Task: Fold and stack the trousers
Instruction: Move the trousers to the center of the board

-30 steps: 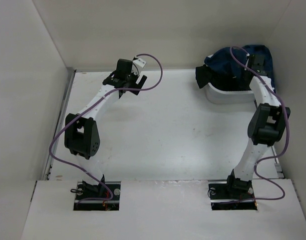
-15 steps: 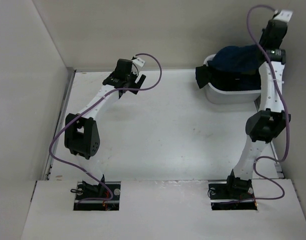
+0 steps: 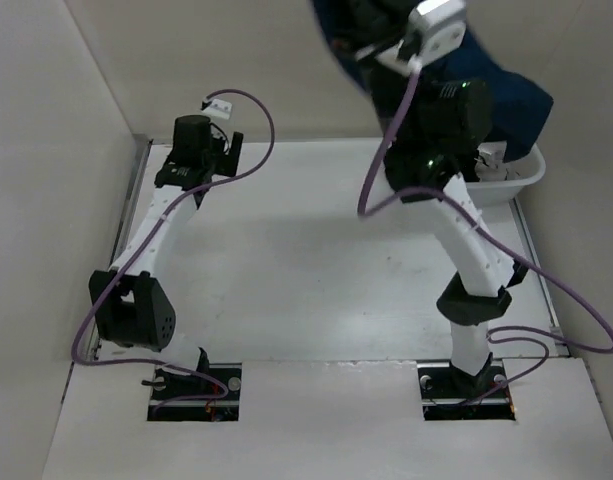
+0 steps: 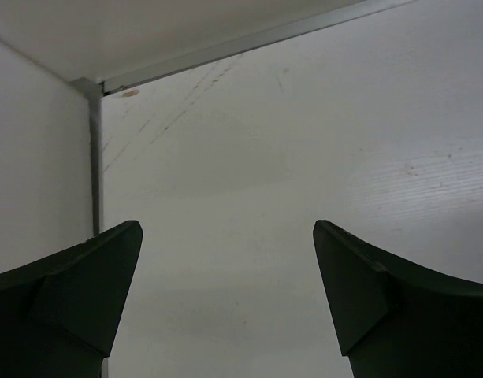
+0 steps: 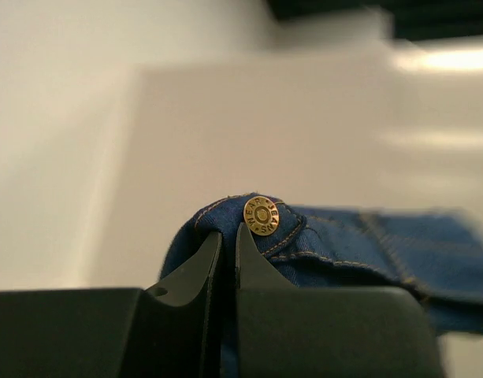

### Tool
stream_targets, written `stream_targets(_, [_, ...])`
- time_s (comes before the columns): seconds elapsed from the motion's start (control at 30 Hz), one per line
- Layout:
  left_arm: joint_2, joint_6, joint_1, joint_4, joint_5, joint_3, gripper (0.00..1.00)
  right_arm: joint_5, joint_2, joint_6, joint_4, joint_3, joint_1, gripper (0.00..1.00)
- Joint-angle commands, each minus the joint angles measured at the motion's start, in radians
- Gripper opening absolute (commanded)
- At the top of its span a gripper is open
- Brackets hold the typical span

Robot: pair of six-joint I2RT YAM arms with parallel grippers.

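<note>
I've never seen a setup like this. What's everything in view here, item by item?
Dark blue denim jeans: one pair, navy, orange-brown stitching, held high over the far right, hanging toward the tub.
Round brass button: one, gold, on the jeans beside the gripping fingers.
White plastic tub: one, white, table's far right corner.
White table: one, white, walled on three sides.
Purple cables: two, purple, one along each arm.
Robot arms: two, white and black, bases at the near edge.
Left gripper: one, black, open and empty, over the table's far left.
Right gripper: one, black, shut on the jeans.
</note>
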Motion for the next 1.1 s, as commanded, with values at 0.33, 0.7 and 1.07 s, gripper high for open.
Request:
stream_targets(0.33, [-0.258, -0.042, 0.160, 0.060, 0.033, -0.077, 0.97, -0.077, -0.003, -0.138, 0.182, 0.019, 0.289, 0.00])
stream_targets(0.7, [-0.158, 0.104, 0.245, 0.066, 0.042, -0.040, 0.98, 0.581, -0.452, 0.333, 0.134, -1.244, -0.004, 0.03])
stream_targets(1.07, [-0.252, 0.386, 0.425, -0.064, 0.018, -0.050, 1.00, 0.314, -0.599, 0.681, -0.255, -1.605, -0.251, 0.83])
